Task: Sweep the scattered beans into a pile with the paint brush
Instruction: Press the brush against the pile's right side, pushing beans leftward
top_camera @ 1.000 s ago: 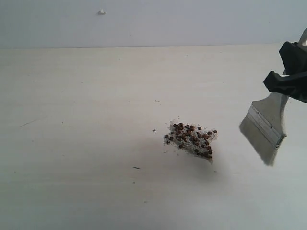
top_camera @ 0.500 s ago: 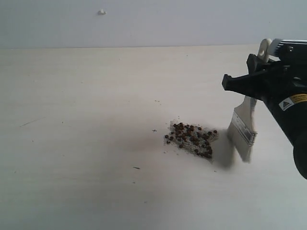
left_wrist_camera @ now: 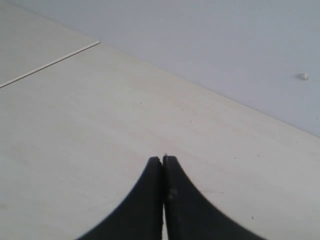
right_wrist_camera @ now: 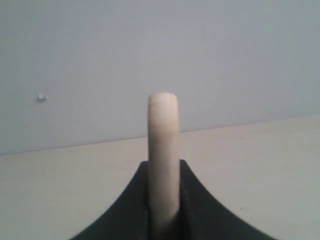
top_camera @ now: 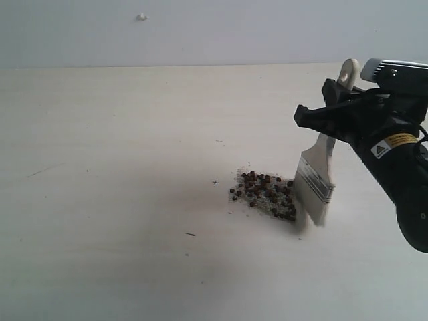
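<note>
The beans [top_camera: 264, 194] lie gathered in one dense pile with whitish crumbs on the pale table [top_camera: 120, 200], right of centre in the exterior view. My right gripper [top_camera: 334, 117] is shut on the paint brush [top_camera: 317, 177] by its wooden handle [right_wrist_camera: 163, 150]. The brush hangs bristles down, and its bristles [top_camera: 313, 210] touch the table at the pile's right edge. The handle's end sticks up between the jaws in the right wrist view. My left gripper [left_wrist_camera: 163, 159] is shut on nothing and hovers over bare table. It does not show in the exterior view.
A grey wall [top_camera: 214, 30] rises behind the table's far edge, with a small white fixture [top_camera: 142, 17] on it. A few dark specks [top_camera: 190, 234] mark the tabletop left of the pile.
My right arm has come in from the right edge and lowered. The brush swung from a raised slant to bristles down against the pile's right side. The pile looks the same.
</note>
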